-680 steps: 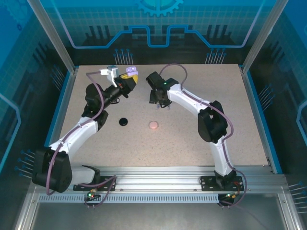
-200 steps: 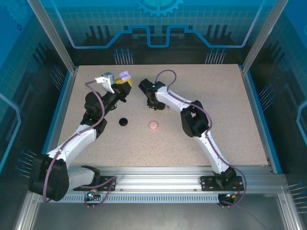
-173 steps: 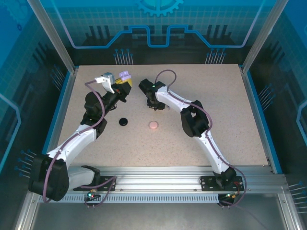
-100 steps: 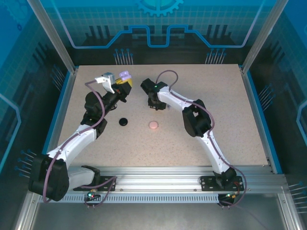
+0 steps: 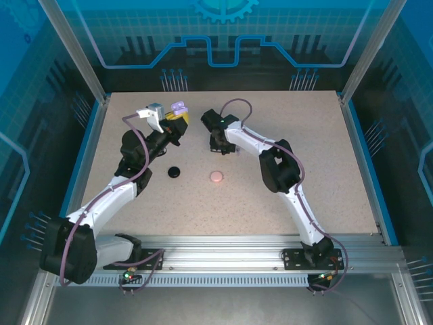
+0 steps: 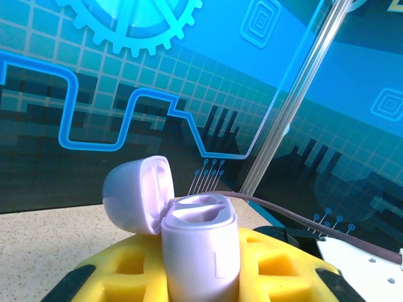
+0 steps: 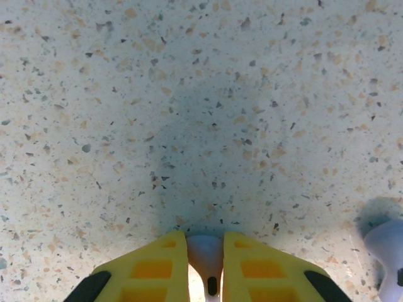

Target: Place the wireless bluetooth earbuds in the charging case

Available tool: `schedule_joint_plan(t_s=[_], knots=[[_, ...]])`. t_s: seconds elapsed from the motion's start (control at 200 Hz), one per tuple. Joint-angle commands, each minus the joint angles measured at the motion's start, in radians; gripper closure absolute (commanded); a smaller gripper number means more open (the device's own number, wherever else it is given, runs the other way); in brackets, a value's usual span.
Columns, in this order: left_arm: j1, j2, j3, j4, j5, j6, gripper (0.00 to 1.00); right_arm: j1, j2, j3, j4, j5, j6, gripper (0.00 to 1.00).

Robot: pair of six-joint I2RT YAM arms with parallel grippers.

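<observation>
My left gripper [image 5: 177,116] is raised at the back left of the table, shut on a purple charging case [image 6: 200,251]. The case stands upright between the yellow fingers [image 6: 123,270], its lid [image 6: 135,192] hinged open to the left and both sockets bare. In the top view the purple case [image 5: 178,107] sits just left of my right gripper [image 5: 218,145]. That right gripper [image 7: 206,248] points down at the table, its fingers pressed on both sides of a pale purple earbud [image 7: 206,261]. A second pale purple earbud [image 7: 387,245] lies on the table to its right.
A closed black case [image 5: 174,172] and a closed pink case [image 5: 216,177] lie on the speckled table [image 5: 304,135] nearer the arms. Blue walls and metal posts ring the table.
The right gripper's fingers have come together on the purple earbud, and that wrist has come down toward the table. The left arm has held still with the open case.
</observation>
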Motion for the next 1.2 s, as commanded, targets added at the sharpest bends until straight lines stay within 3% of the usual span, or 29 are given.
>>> schedule_joint_plan(t_s=[0.0, 0.365, 0.645, 1.01, 1.196], knots=[[-0.008, -0.003, -0.024, 0.048, 0.034, 0.030, 0.91, -0.028, -0.042, -0.055, 0.098, 0.006, -0.042, 0.87], [-0.007, 0.015, -0.084, 0.209, 0.076, 0.050, 0.91, -0.059, -0.356, -0.209, 0.209, 0.023, -0.149, 0.87], [-0.016, 0.063, -0.110, 0.350, 0.133, 0.051, 1.00, -0.062, -0.652, -0.299, 0.277, -0.005, -0.257, 0.88], [-0.096, 0.106, -0.091, 0.458, 0.112, 0.230, 1.00, -0.024, -0.938, -0.394, 0.404, -0.138, -0.331, 0.88], [-0.143, 0.104, -0.050, 0.413, 0.097, 0.359, 1.00, 0.018, -1.037, -0.487, 0.532, -0.225, -0.395, 0.88]])
